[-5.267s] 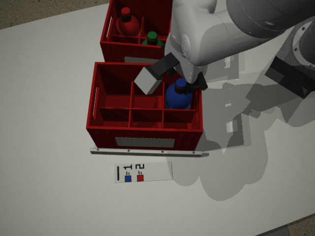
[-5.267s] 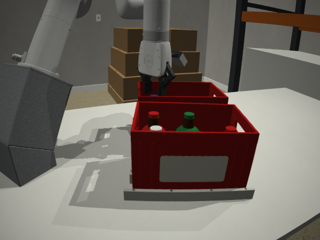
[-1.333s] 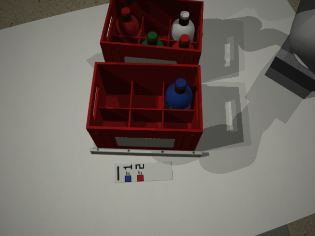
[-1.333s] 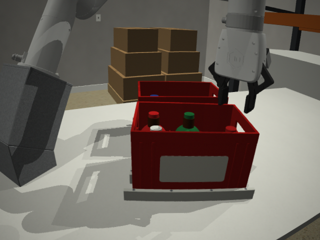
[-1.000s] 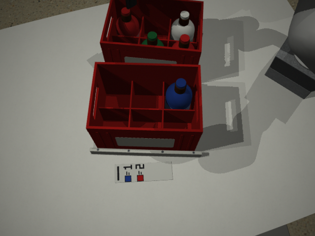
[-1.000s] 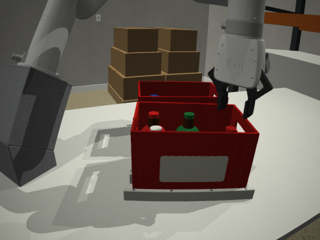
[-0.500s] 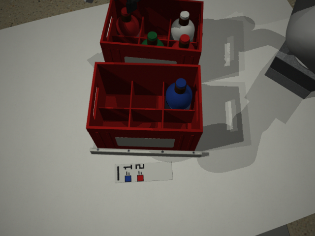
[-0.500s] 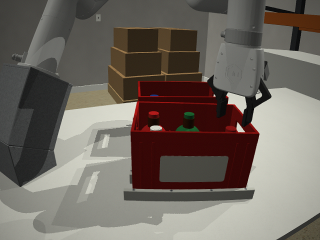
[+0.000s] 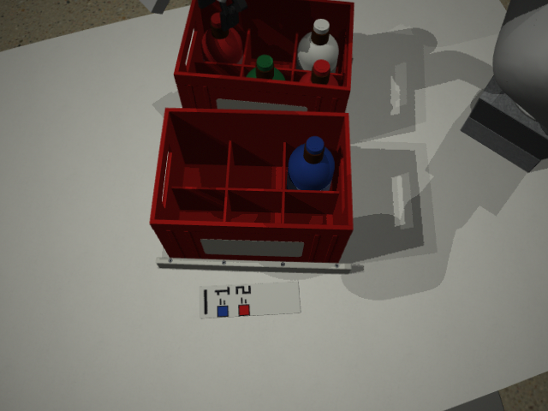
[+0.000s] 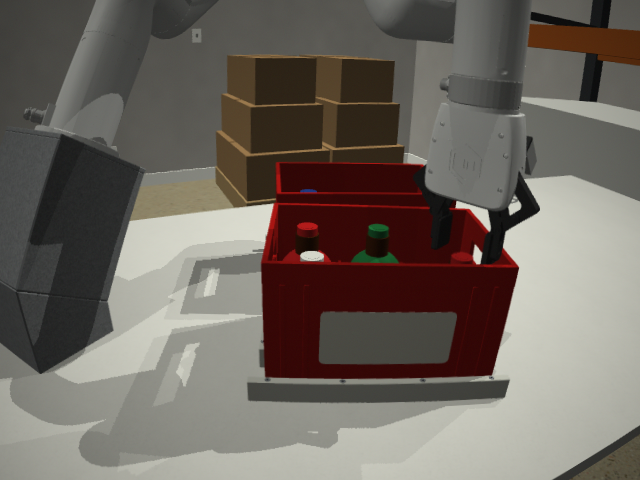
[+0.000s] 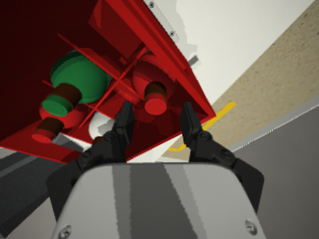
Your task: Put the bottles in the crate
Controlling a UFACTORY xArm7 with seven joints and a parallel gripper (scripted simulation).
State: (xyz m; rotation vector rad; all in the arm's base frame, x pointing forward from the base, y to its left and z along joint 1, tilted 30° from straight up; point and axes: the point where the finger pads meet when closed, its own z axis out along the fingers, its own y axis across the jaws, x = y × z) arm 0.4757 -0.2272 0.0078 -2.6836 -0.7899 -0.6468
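One red bottle (image 9: 223,43) (image 10: 461,258) (image 11: 155,82) below spread tool (image 9: 223,8) (image 10: 466,248) (image 11: 158,111), cap near fingertips, in corner compartment.

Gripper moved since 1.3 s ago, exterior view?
Yes, the gripper has moved down: its fingertips now reach below the near crate's back rim.
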